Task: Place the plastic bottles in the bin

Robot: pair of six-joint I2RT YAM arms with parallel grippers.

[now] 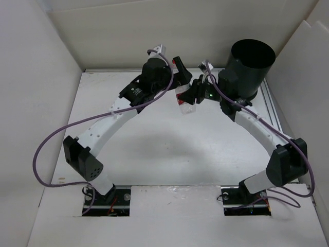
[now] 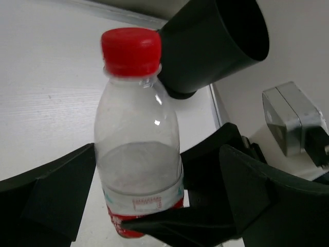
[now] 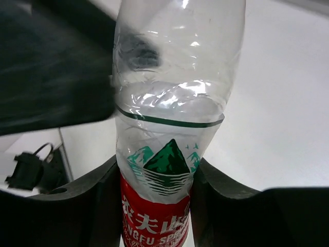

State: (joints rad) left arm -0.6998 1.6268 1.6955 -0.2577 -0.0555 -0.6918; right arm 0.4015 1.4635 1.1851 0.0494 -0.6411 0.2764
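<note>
Right wrist | bottle (image 3: 169, 103) pinched between right tool (image 3: 157, 203) fingers

On the bottle (image 3: 172, 118): "农夫山", "NGFU SPR"

Your clear bottle (image 1: 187, 103), red-capped and red-labelled, is gripped at its label by the right claw (image 3: 154, 216) near the tabletop's far edge. The black bin (image 1: 257, 77) stands upright in the far-right corner.
</note>
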